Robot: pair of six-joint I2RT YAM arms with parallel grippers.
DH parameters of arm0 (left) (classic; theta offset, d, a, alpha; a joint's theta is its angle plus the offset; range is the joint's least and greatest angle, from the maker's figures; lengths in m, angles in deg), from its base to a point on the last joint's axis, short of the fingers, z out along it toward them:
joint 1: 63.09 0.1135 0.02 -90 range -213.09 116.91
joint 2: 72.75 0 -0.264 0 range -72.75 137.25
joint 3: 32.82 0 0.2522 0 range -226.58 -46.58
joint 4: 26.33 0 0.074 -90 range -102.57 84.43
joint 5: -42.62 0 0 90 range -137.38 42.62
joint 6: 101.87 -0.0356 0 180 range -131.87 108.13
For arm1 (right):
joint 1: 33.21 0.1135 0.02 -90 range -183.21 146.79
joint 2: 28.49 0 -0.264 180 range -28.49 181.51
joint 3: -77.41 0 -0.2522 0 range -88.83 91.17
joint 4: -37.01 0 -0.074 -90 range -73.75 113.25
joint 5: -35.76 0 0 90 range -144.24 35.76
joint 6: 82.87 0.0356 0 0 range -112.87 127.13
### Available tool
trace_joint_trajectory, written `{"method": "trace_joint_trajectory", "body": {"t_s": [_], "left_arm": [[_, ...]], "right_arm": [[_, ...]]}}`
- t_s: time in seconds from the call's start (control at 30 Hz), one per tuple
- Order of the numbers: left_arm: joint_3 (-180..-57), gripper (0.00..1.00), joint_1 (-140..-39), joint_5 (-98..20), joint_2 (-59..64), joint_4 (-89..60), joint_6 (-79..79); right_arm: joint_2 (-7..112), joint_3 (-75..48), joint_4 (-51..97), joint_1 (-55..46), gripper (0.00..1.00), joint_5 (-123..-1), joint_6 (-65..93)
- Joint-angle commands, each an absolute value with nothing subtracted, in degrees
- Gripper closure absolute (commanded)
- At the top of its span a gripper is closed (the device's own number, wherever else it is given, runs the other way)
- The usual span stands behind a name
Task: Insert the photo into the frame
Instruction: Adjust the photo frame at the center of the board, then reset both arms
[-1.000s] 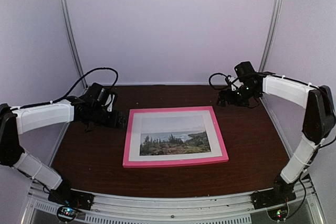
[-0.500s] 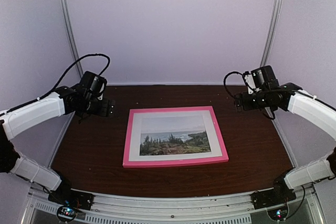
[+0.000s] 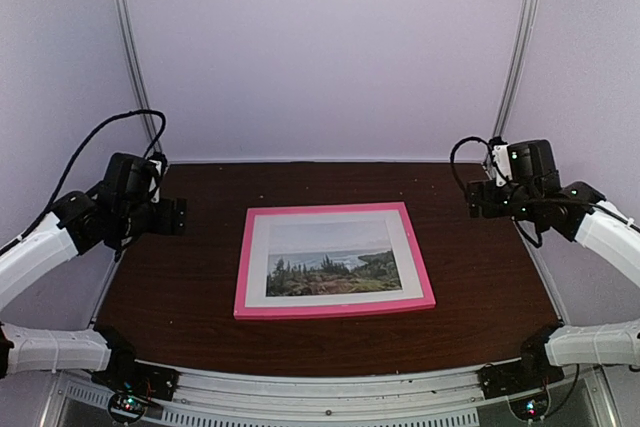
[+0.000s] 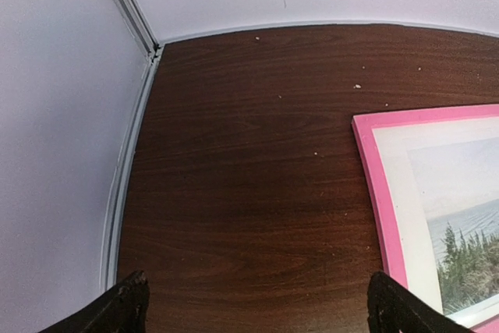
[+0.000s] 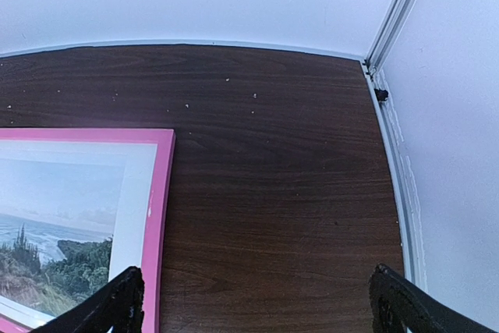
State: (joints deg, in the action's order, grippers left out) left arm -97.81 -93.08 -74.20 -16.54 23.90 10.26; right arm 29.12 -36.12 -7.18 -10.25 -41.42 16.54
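Top cam: frame (image 3: pixel 335 307) lies flat on bench (image 3: pixel 480 277), approx centre, long side running L–R. Pink front faces up. Photo (image 3: pixel 332 265) sits inside the frame: green trees low, pale sea and sky above, white border all round betw. picture and pink edge. Print looks square to the frame, no corner lifted as far as can be seen.

L hand (image 3: pixel 178 217) hangs over far-left part of bench, well apart from frame's left edge, holding nothing. R hand (image 3: pixel 476 199) hangs over far-right part of bench, near back wall, also well apart from frame and holding nothing. Neither hand touches bench or frame.

L wrist cam: both fingertips (image 4: pixel 125 306) show at bottom corners of view, spread wide, bare bench betw. them. Frame's far-left corner in at right side of view w/ part of the print.

R wrist cam: fingertips (image 5: pixel 401 302) likewise spread wide at bottom corners, nothing betw. them but bench. Frame's far-right corner in at left side of view.

Small pale specks (image 4: pixel 357 86) scattered on bench toward back wall. Corner post (image 5: pixel 394 13) visible at right.
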Motion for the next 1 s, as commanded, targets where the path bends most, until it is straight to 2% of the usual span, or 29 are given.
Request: {"method": "trace_joint_trajectory", "body": {"t_s": [0.0,0.33,0.97], "left_arm": [[-93.9,0.02,-92.8,-74.8,-23.3,20.0,10.1],[-89.1,0.02,-92.8,-71.4,-31.1,14.8,10.0],[-89.0,0.02,-92.8,-69.4,-32.5,15.5,10.5]], "right_arm": [[26.1,-36.9,-7.7,-10.5,0.0,-41.0,16.6],[18.5,-41.4,-6.0,-10.4,0.0,-43.3,14.5],[19.0,-42.2,-5.4,-10.5,0.0,-44.7,14.4]]}}
